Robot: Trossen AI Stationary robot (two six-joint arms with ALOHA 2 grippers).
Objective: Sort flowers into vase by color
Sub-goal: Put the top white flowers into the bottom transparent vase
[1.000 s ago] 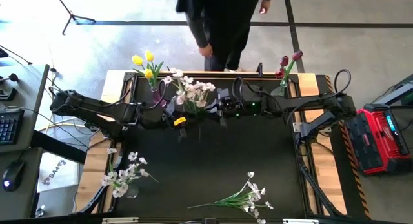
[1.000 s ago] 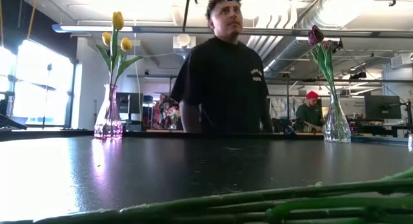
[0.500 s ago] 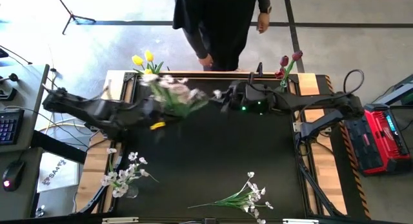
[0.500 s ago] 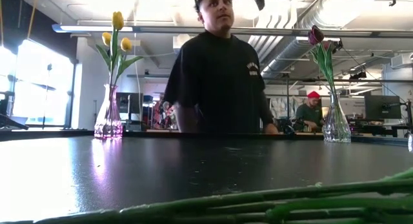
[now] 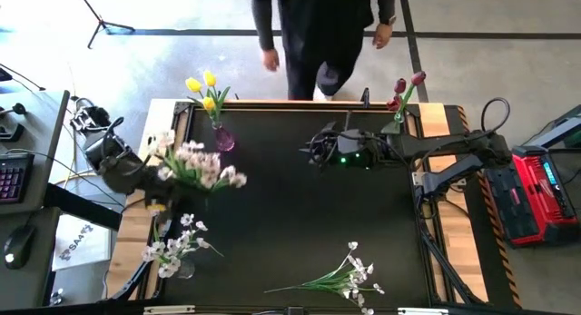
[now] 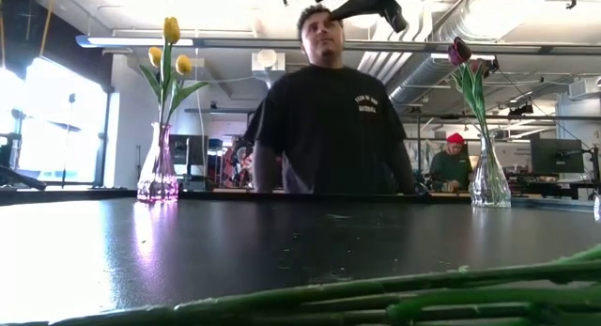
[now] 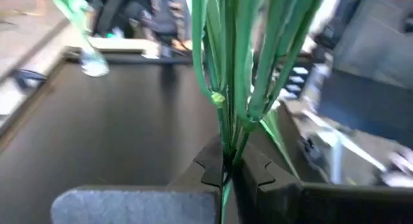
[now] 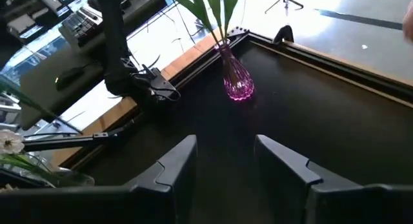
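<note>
Item: white spray [image 5: 195, 162] clamped by its stems in my left gripper [image 7: 226, 169], carried at the table's left edge

My left fingers are pinched fully closed on the thin green stems; I judge the bunch could twist or slip, since the blossoms hang wide of the grip and may snag the yellow tulips [image 5: 204, 88] in the pink vase [image 5: 223, 139] at far left. My right gripper [image 8: 222, 159] hangs with jaws apart, holding nothing, over the far middle. Dark tulips [image 5: 404, 86] stand far right; more white sprays lie near left [image 5: 177, 242] and near centre [image 5: 349, 274]. Surface: black mat [image 5: 300, 215], wood border. Room: grey floor, a person [image 5: 318, 24] standing beyond the far edge
</note>
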